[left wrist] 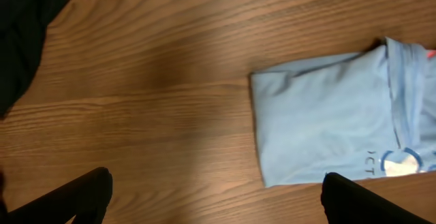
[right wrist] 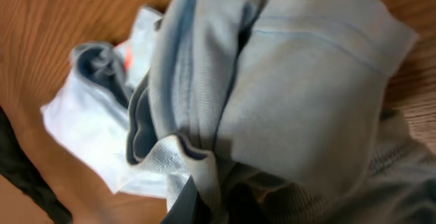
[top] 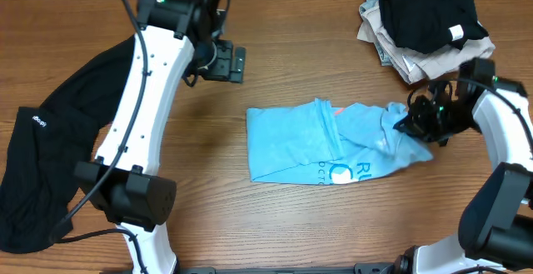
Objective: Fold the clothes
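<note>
A light blue T-shirt (top: 316, 145) with white print lies partly folded at the table's middle. My right gripper (top: 414, 124) is shut on the shirt's bunched right end, and the cloth fills the right wrist view (right wrist: 272, 94). My left gripper (top: 223, 62) hovers open and empty at the back left, above bare wood. Its two dark fingers frame the bottom of the left wrist view (left wrist: 211, 197), and the shirt's left edge (left wrist: 320, 129) shows to the right.
A black garment (top: 50, 157) lies spread at the left edge, partly under the left arm. A pile of clothes (top: 425, 24), black on top of beige, sits at the back right.
</note>
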